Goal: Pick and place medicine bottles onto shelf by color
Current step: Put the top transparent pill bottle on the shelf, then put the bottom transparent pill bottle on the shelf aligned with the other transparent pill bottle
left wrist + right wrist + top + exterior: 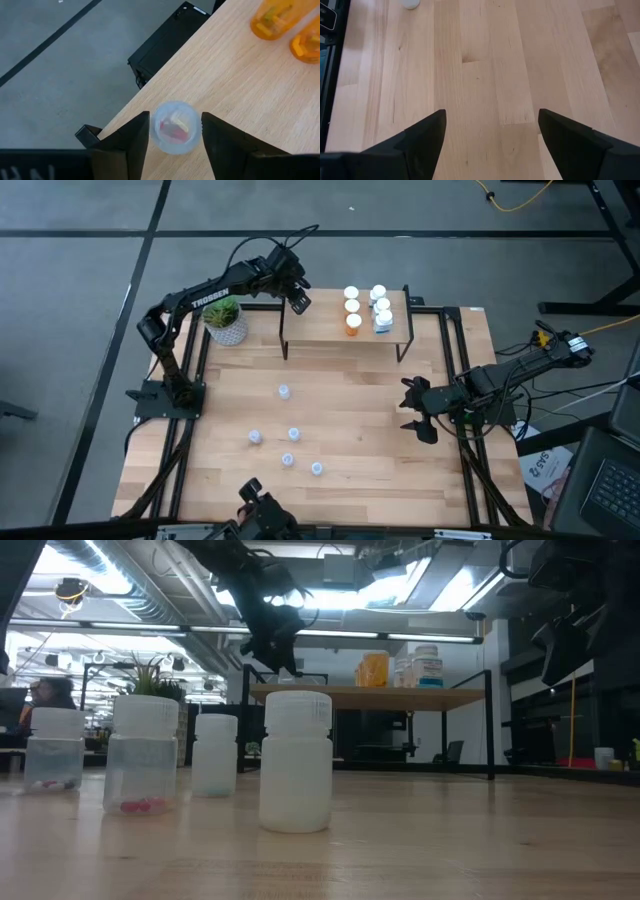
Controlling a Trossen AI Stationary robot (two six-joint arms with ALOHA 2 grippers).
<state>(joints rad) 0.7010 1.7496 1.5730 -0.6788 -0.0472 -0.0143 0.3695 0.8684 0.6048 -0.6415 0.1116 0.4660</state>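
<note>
We are parting the left gripper (171, 137) around a clear bottle (173, 127) on the shelf (235, 85); we should be lifting straight off.

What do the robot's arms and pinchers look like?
Both arms are dark, nearly black, built from jointed tubes with black cables looping along them. The left arm has white TROSSEN lettering on its side. Each ends in a gripper with two flat, wedge-shaped black fingers: the left gripper and the right gripper. The right arm trails more cables.
</note>
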